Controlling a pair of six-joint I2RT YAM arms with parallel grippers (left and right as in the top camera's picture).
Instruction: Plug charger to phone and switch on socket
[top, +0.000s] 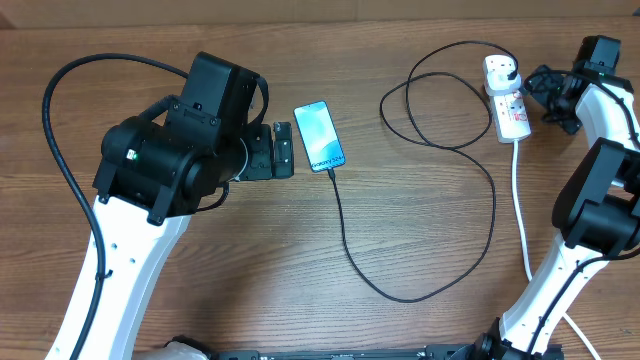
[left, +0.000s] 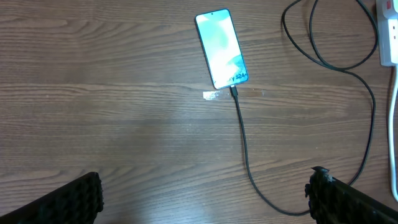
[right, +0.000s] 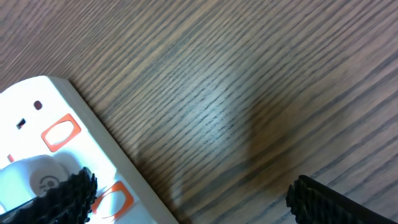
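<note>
My right gripper (top: 543, 88) wide open, empty, nearer arm; socket (top: 510, 108) just beside, on its left, long axis toward me.

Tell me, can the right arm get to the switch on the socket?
Probably yes. The right gripper hangs open just beside the socket, with one finger over its edge. An orange switch lies close by, with nothing in between.

"S24" on phone (left: 221, 48) screen
</note>
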